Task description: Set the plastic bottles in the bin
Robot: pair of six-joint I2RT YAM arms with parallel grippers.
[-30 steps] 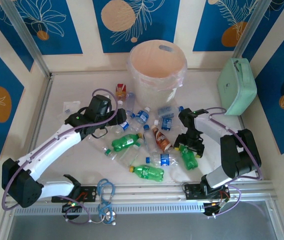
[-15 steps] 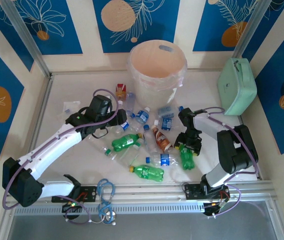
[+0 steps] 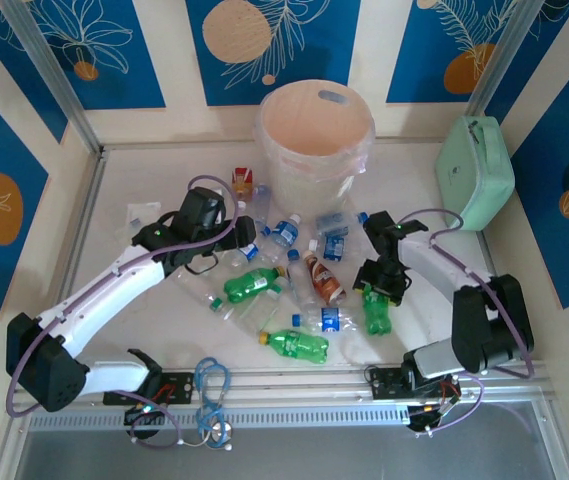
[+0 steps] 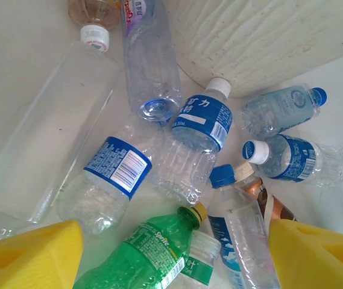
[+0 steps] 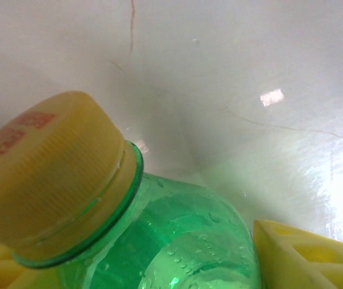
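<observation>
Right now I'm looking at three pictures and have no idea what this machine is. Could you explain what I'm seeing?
These are two robot arms bolted to a white table, each ending in a two-finger gripper. The wide picture comes from a camera above and behind them. The two close-ups come from cameras on the wrists. Many plastic bottles lie scattered on the table, clear ones with blue labels and green ones with yellow caps, in front of a big whitish bin. A mint-green case stands at the far right. The left gripper hovers open above the heap, and its yellow fingers frame that close-up. The right gripper seems closed around a green bottle, near its yellow cap.
</observation>
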